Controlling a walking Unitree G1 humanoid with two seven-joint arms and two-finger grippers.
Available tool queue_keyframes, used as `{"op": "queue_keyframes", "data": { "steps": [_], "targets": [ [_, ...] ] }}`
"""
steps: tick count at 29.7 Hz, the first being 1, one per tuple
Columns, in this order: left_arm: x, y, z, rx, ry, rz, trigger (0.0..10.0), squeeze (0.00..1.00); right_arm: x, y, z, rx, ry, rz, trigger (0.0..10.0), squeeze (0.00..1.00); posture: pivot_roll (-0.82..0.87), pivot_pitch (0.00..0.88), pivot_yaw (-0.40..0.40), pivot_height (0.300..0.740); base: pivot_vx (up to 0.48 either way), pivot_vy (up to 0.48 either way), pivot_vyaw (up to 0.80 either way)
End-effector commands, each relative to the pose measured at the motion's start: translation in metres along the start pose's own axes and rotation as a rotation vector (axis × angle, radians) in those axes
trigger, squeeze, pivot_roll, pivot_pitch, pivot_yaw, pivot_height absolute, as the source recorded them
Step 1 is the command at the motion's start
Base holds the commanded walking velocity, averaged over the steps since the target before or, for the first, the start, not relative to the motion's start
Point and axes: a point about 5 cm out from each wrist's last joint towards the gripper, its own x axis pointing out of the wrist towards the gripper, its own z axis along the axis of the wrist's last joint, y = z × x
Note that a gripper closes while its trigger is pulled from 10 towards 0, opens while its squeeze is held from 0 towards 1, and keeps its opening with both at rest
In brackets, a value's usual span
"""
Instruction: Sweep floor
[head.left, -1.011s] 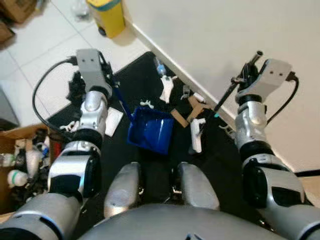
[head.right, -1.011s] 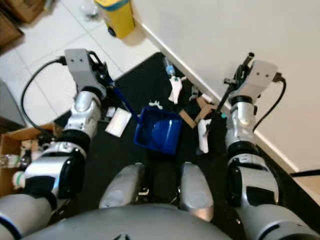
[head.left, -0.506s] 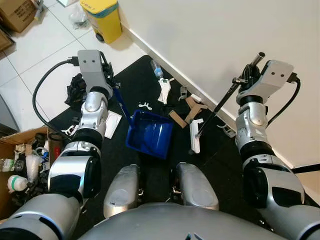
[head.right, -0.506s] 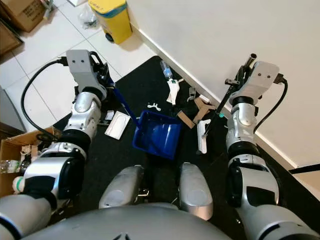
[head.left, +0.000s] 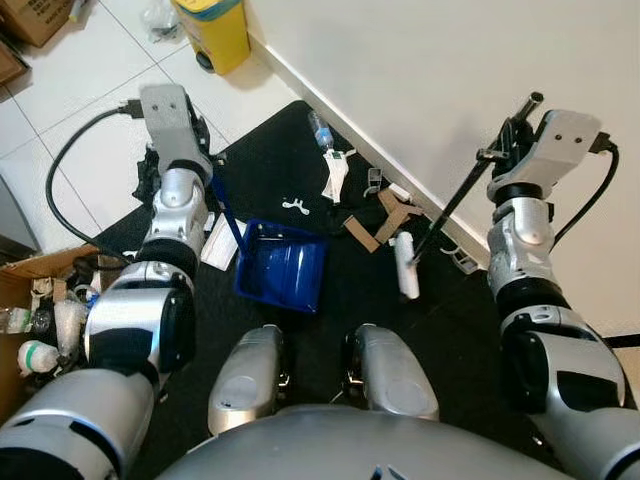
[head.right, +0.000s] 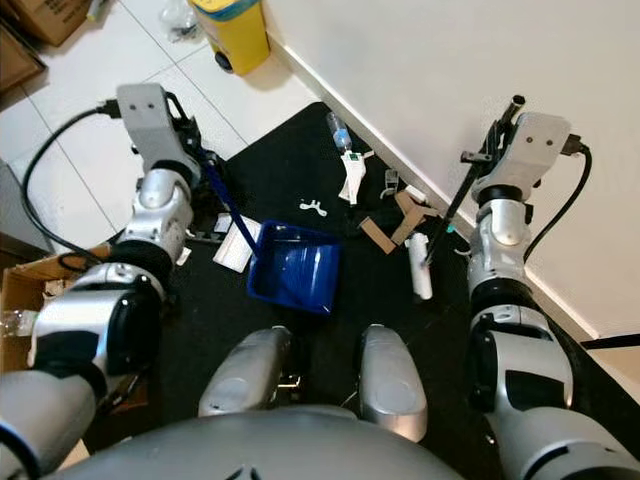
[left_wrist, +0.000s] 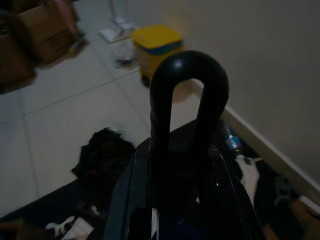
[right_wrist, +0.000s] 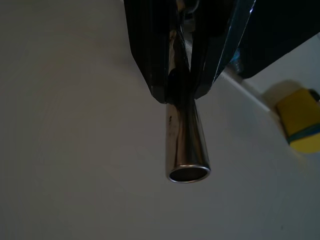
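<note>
Left eye view | left gripper (head.left: 205, 170) clamps dustpan (head.left: 282, 279) handle, pan low to catch | right gripper (head.left: 512, 135) clamps broom (head.left: 440, 219), head at 2 o'clock of pan.

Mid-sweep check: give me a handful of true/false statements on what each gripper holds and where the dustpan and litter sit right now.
1. The left gripper holds the handle of the blue dustpan. True.
2. The dustpan rests on the white tiles. False: it sits on the black mat.
3. The right gripper is shut on a metal broom handle. True.
4. The broom's white head is inside the dustpan. False: it lies on the mat, apart from the dustpan, on the wall side.
5. The yellow bin stands on the mat next to the dustpan. False: it stands on the tiles by the wall, beyond the mat.
6. Cardboard scraps lie between the dustpan and the wall. True.
</note>
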Motion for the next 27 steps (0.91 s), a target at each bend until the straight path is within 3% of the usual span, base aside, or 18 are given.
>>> {"op": "queue_keyframes", "data": {
  "steps": [1, 6, 10, 18, 27],
  "targets": [
    [0.006, 0.009, 0.013, 0.020, -0.020, 0.044, 10.0, 0.00, 0.008, -0.003, 0.014, -0.031, -0.045, -0.010, 10.0, 0.00, -0.01, 0.015, 0.058, 0.740, 0.000, 0.000, 0.00],
    [0.011, 0.010, 0.025, 0.027, -0.032, 0.067, 10.0, 0.00, 0.013, -0.017, 0.014, -0.028, -0.004, -0.045, 10.0, 0.00, -0.02, 0.028, 0.064, 0.740, 0.000, 0.000, 0.00],
    [0.015, 0.007, 0.036, 0.038, -0.055, 0.076, 10.0, 0.00, 0.017, -0.026, 0.018, 0.026, -0.006, -0.090, 10.0, 0.00, -0.04, 0.061, 0.072, 0.740, 0.000, 0.000, 0.00],
    [0.017, 0.003, 0.041, 0.046, -0.052, 0.083, 10.0, 0.00, 0.020, -0.025, 0.019, 0.069, -0.010, -0.116, 10.0, 0.00, -0.05, 0.104, 0.084, 0.740, 0.000, 0.000, 0.00],
    [0.020, -0.001, 0.051, -0.018, -0.040, 0.107, 10.0, 0.00, 0.025, -0.020, 0.021, 0.055, 0.010, -0.115, 10.0, 0.00, -0.05, 0.168, 0.096, 0.740, 0.000, 0.000, 0.00]
  ]
}}
